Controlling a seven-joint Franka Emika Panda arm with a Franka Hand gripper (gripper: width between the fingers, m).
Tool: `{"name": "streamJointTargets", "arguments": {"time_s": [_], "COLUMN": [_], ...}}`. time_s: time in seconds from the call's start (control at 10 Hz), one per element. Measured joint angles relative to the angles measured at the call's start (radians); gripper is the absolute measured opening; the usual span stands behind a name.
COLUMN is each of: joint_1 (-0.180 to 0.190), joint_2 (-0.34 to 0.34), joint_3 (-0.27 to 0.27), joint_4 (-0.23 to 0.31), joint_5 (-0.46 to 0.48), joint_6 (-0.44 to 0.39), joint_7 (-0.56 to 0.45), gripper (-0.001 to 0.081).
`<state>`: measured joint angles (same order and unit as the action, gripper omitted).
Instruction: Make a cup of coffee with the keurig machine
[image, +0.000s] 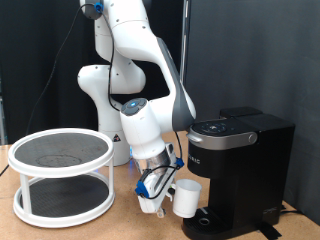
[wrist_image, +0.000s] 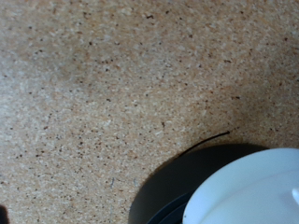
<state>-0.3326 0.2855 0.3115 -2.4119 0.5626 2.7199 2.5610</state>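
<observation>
One claw (image: 160, 200) grips the cup (image: 186, 196) beside the keurig machine (image: 240, 160).

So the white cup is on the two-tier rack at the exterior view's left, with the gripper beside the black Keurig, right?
Not quite. The exterior view shows the cup at the Keurig, by its round base, beside the gripper. The two-tier rack holds no cup. The rest stands.

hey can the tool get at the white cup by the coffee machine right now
Probably yes. The tool hangs right beside the cup at the keurig machine, with nothing between them; whether it already grips it is unclear.
</observation>
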Motion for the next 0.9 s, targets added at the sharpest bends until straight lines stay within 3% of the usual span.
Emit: {"name": "streamJointTargets", "arguments": {"time_s": [0.2, 0.3, 0.6, 0.9], "joint_1": [0.006, 0.027, 0.08, 0.057], "joint_2": [0.0, 0.006, 0.102, 0.183], "joint_3": [-0.009, -0.037, -0.096, -0.098], "joint_4": [0.0, -0.003, -0.002, 0.001], "joint_5": [-0.019, -0.064, -0.12, -0.109], "joint_6": [0.029, 0.054, 0.144, 0.214], "joint_7": [0.017, 0.059, 0.063, 0.019], "gripper": [0.0734, 0.0734, 0.0734, 0.0734]}}
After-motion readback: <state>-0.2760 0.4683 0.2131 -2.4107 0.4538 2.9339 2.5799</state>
